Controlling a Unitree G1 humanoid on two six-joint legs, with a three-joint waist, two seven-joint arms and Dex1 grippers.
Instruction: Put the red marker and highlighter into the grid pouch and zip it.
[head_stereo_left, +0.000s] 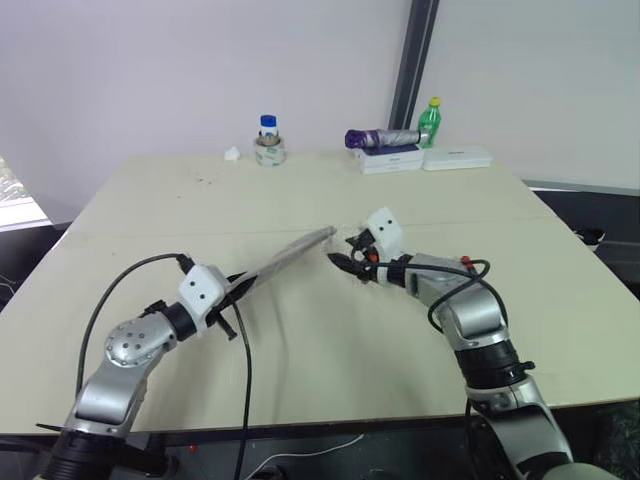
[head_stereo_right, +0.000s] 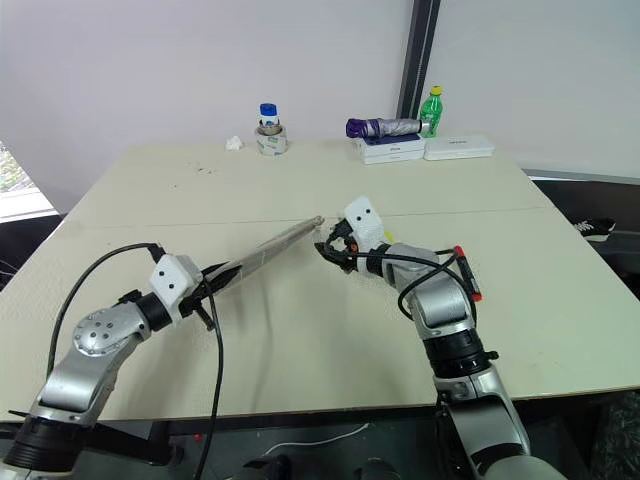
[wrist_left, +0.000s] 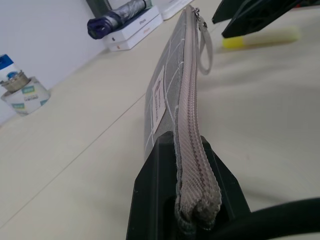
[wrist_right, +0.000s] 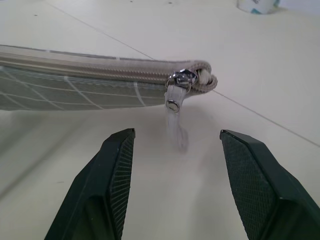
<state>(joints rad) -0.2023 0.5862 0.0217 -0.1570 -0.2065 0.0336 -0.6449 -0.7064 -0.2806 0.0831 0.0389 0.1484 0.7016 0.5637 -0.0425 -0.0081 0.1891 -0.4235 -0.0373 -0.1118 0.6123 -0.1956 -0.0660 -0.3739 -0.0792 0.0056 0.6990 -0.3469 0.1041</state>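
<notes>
A pale desk (head_stereo_left: 300, 200) fills the scene under a white wall. Along its far edge stand a small blue-capped jar (head_stereo_left: 268, 127) on a roll of tape (head_stereo_left: 269, 151), a scrap of white paper (head_stereo_left: 231, 153) to their left, and further right a folded purple umbrella (head_stereo_left: 382, 138) lying on two flat white boxes (head_stereo_left: 425, 159), with a green bottle (head_stereo_left: 429, 122) behind. In the middle of the desk, the grid pouch (head_stereo_left: 290, 256) is held off the surface, stretching from near left to far right with its zipper edge up. The left gripper (head_stereo_left: 228, 300) is clamped shut on the pouch's near-left end, the arm reaching in from the near-left corner with a black cable (head_stereo_left: 120, 290) looping over it. At the pouch's far-right end the zipper slider and its pale pull cord (wrist_right: 176, 117) hang free. The right gripper (head_stereo_left: 345, 264) sits just beside that end, its two black fingers (wrist_right: 107, 185) spread apart and holding nothing, pointing left toward the pull cord; its arm bends in from the near right. The highlighter (wrist_left: 260, 38) lies on the desk beyond the right gripper in the left wrist view. The red marker (head_stereo_right: 466, 272) lies on the desk to the right of the right forearm.
</notes>
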